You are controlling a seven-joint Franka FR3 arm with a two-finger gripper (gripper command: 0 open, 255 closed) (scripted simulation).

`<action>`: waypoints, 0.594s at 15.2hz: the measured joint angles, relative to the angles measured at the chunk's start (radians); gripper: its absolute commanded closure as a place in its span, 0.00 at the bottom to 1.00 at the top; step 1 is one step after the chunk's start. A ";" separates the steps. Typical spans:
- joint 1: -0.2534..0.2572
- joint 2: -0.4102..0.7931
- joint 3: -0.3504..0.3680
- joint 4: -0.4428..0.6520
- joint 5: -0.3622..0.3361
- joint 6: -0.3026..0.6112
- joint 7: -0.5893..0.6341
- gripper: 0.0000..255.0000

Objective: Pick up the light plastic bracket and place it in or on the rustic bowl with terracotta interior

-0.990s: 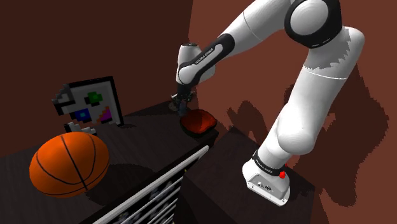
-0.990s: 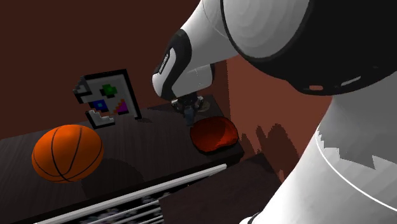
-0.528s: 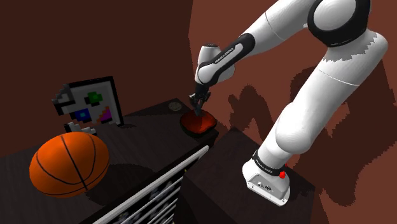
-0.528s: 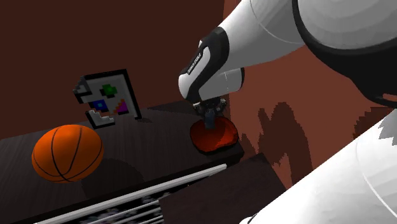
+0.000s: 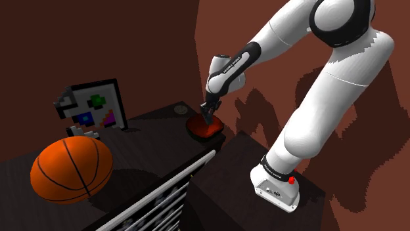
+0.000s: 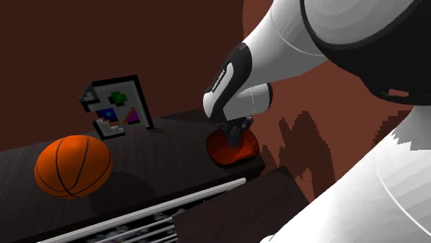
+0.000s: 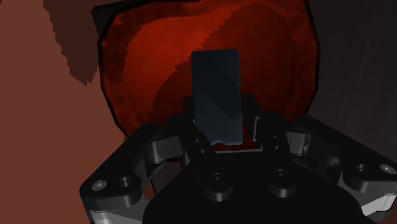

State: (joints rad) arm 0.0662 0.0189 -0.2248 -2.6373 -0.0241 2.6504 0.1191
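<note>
Dark cabinet (image 5: 152, 139) top: at its corner by the stand, the gripper (image 5: 207, 120) clasps the bracket (image 7: 216, 95) over the red bowl (image 6: 218, 154). This looks like the placing step; next, the fingers need to open and release it.

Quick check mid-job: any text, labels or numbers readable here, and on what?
Forearm lettering: white on the dark band, too small to read.
Base band lettering: too small to read.
Framed picture: coloured shapes, no words.
Basketball, bowl, bracket: nothing written.
</note>
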 measured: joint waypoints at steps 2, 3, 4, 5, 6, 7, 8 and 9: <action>0.002 0.033 0.003 0.001 0.015 0.032 -0.008 1.00; 0.001 0.050 0.005 0.001 0.023 0.048 -0.014 1.00; 0.001 0.068 0.006 0.005 0.032 0.061 -0.021 1.00; -0.001 0.084 0.008 0.005 0.040 0.077 -0.028 1.00; -0.001 0.100 0.011 0.004 0.049 0.093 -0.033 1.00; -0.004 0.118 0.014 0.007 0.059 0.108 -0.042 1.00; -0.004 0.134 0.019 0.009 0.067 0.122 -0.045 1.00; -0.006 0.148 0.022 0.010 0.075 0.135 -0.051 1.00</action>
State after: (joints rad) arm 0.0601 0.1670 -0.2023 -2.6277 0.0514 2.7858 0.0684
